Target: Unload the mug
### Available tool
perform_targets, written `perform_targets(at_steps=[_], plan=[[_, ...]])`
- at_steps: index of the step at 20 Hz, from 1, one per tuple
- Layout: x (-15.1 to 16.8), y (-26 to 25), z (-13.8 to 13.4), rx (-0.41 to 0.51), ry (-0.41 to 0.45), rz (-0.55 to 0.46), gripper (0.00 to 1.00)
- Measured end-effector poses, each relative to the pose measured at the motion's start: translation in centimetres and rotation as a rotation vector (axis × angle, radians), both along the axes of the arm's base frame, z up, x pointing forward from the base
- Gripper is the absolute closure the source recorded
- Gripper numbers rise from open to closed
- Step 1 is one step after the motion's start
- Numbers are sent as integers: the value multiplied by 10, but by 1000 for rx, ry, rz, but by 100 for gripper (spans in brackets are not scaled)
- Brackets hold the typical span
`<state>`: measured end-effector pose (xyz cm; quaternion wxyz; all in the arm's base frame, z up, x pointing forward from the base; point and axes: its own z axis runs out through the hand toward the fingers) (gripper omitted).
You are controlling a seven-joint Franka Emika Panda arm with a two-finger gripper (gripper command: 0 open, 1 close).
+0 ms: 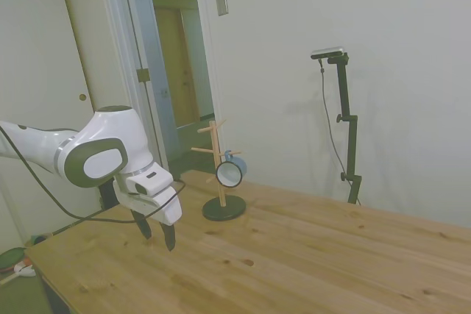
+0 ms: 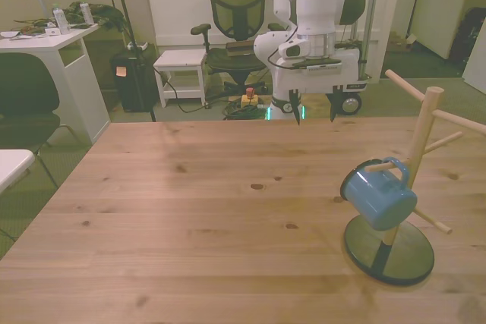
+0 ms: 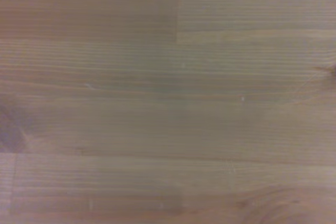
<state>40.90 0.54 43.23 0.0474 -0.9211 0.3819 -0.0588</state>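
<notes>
Mug [image 2: 377, 199] on peg stand [image 2: 414, 157], untouched.

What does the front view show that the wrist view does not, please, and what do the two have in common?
Only the front view shows the mug hanging by its handle on a peg of the wooden stand, and the open gripper well away from it, near the table's far edge. Only the wrist view shows the wood grain close up. Both show the wooden table.
</notes>
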Motion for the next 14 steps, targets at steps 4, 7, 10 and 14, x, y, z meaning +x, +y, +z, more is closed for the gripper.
perform_targets(at_steps=[4, 7, 10, 14], plan=[[4, -12, 7, -15, -42, -10, 0], [15, -39, 22, -49, -125, -41, 0], [41, -68, 31, -66, -201, -49, 0], [98, -105, 33, -61, -277, -23, 0]])
